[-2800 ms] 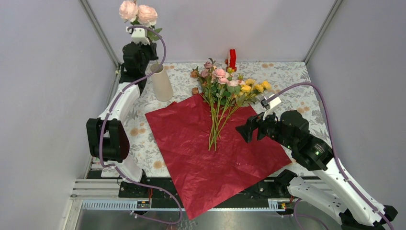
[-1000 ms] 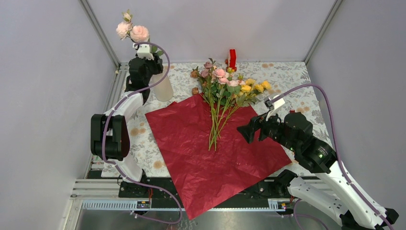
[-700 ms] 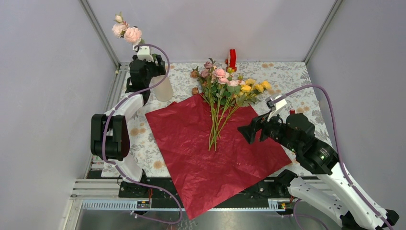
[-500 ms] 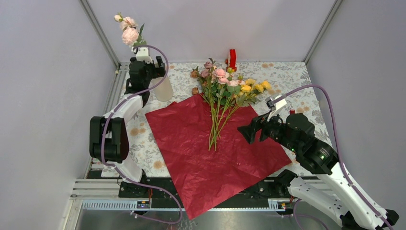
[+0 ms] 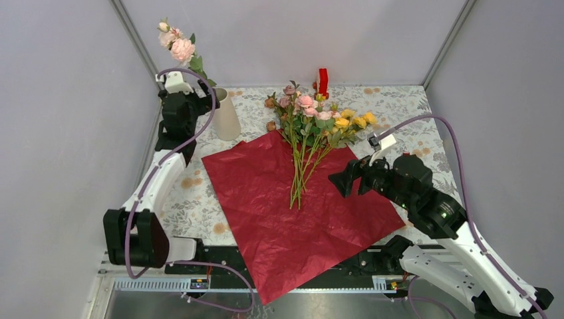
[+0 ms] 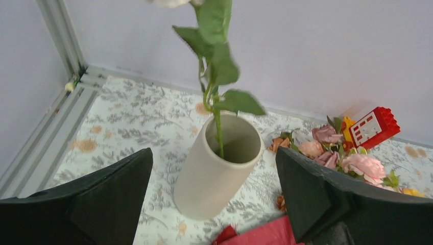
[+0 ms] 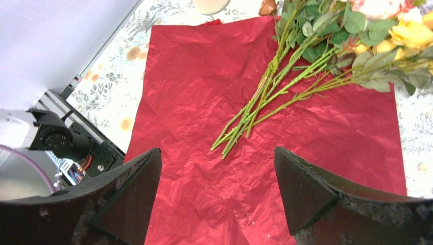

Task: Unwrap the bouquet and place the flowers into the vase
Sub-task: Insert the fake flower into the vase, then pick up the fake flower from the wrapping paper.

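Floral-print table [image 5: 412, 113] | red wrapping paper [image 5: 279, 219] spread flat | flowers [image 5: 309, 136] on its far half, stems running far-to-near, cut ends at its centre | right end effector [image 5: 342, 183], fingers apart, over its right corner, nearer | left end effector [image 5: 193, 106], apart, beyond its far-left corner beside vase [image 5: 226, 116]

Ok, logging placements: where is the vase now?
In the top view the vase stands upright at far left, just beyond the red paper's far-left edge, with one stem inside.

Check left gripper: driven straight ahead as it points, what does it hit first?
Probably the vase, centred between the open fingers of the left gripper, one flower stem standing in it. Gap hard to judge.
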